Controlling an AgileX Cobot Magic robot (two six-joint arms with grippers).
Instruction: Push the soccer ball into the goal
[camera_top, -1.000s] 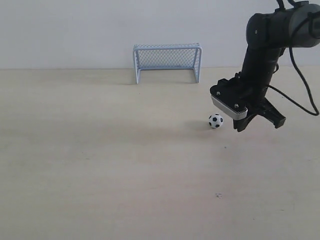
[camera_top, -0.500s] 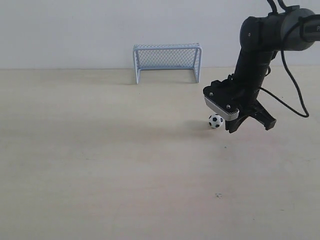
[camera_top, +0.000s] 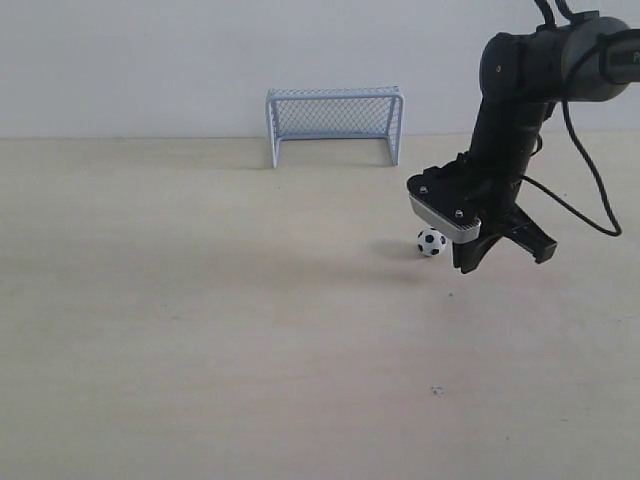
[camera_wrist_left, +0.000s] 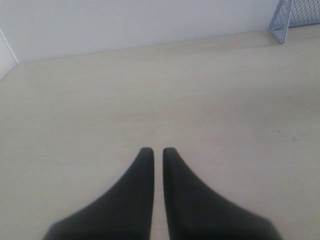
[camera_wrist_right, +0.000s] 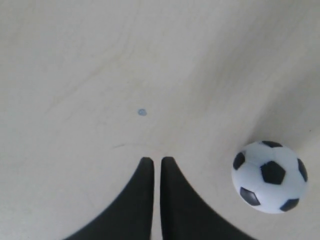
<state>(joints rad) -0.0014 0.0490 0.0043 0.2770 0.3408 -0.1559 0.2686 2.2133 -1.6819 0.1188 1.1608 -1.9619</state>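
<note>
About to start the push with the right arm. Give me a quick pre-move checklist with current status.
1. Right end effector shut, holding nothing: ok.
2. Soccer ball right beside it, on its goal side: ok.
3. Contact with the ball: none.
4. Table between ball and goal has nothing lying on it: ok.
5. Goal upright, mouth facing the ball: ok.
6. Left end effector shut, outside the exterior view, away from the path: ok.
</note>
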